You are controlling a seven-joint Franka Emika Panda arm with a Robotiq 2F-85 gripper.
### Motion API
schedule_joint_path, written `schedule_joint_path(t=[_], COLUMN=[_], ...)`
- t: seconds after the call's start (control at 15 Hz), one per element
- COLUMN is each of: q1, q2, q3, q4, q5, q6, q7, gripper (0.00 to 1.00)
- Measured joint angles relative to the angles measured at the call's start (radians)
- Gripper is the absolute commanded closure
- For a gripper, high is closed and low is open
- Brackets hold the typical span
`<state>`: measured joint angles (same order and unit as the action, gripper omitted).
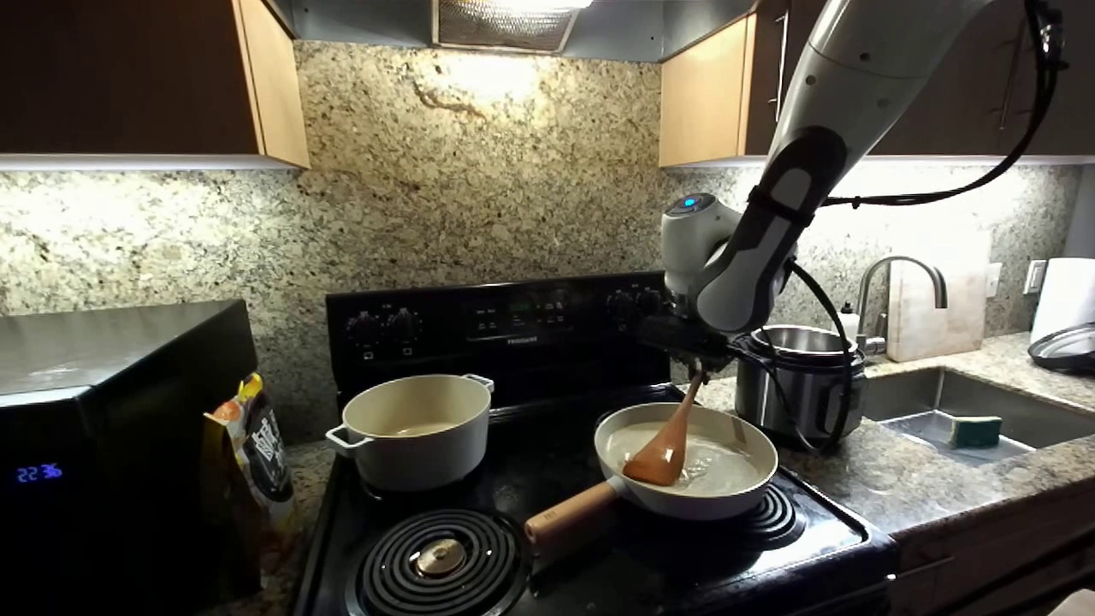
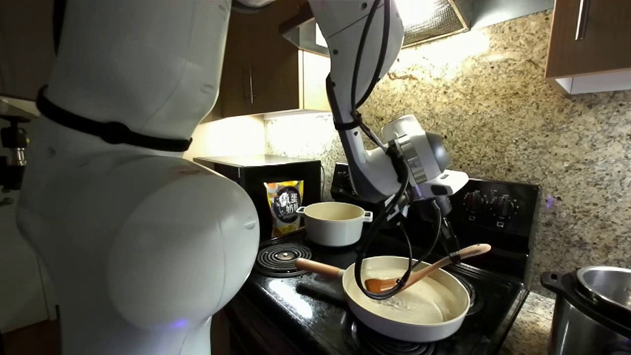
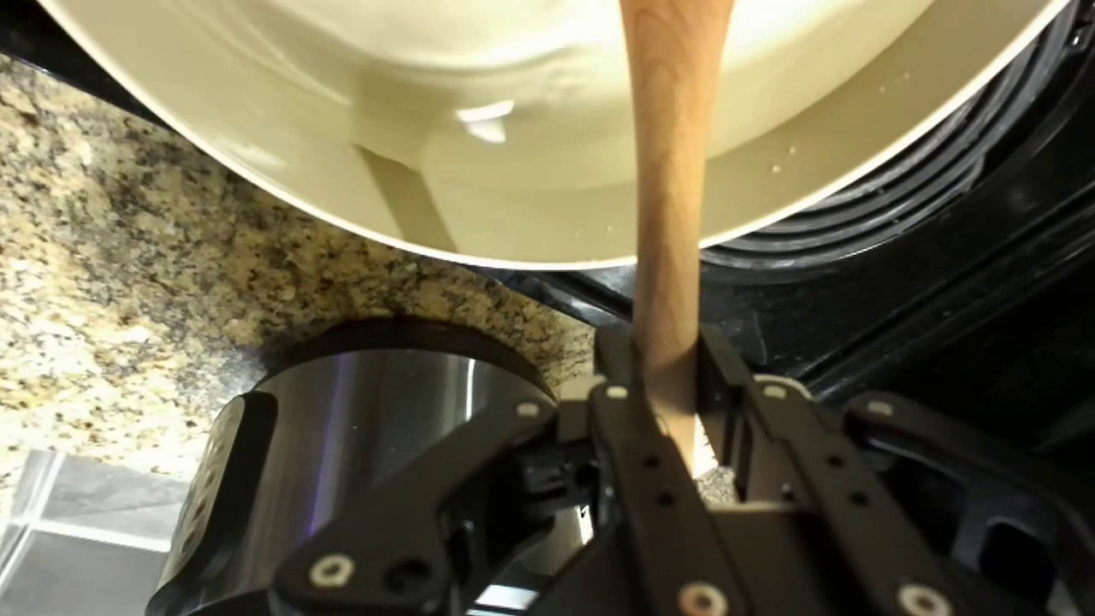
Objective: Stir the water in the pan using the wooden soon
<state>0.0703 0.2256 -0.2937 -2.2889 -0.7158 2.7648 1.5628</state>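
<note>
Pan (image 3: 530, 224) cropped, bag lettering (image 2: 287, 199) seemingly blurred

Spoon (image 1: 663, 458) in pan (image 1: 727, 505), pot (image 1: 428, 462) at left (apart)

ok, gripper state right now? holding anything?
Black two-finger gripper: closed, jaws holding the long brown wooden spoon, its broad end in the round cream-coloured pan.

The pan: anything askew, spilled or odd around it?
No clear spill, but the pan sits off-centre: burner coils show past its edge in both exterior views. A black cable also hangs low in a loop, possibly a snag risk.
</note>
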Motion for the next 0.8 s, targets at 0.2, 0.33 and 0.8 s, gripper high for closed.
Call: schedule_joint_path(t=[0.2,0.33,0.8], q1=[-0.004,-0.026,-0.066], q2=[-0.002,-0.015,-0.003], q3=[-0.035,-0.059,-0.005], q4=[-0.002,-0.006,-0.006], q5=[0.0,-0.012,-0.035], q6=[0.0,0.0,0.0], q7=[0.01,0.01,0.005], gripper=[0.95,0.95,0.95])
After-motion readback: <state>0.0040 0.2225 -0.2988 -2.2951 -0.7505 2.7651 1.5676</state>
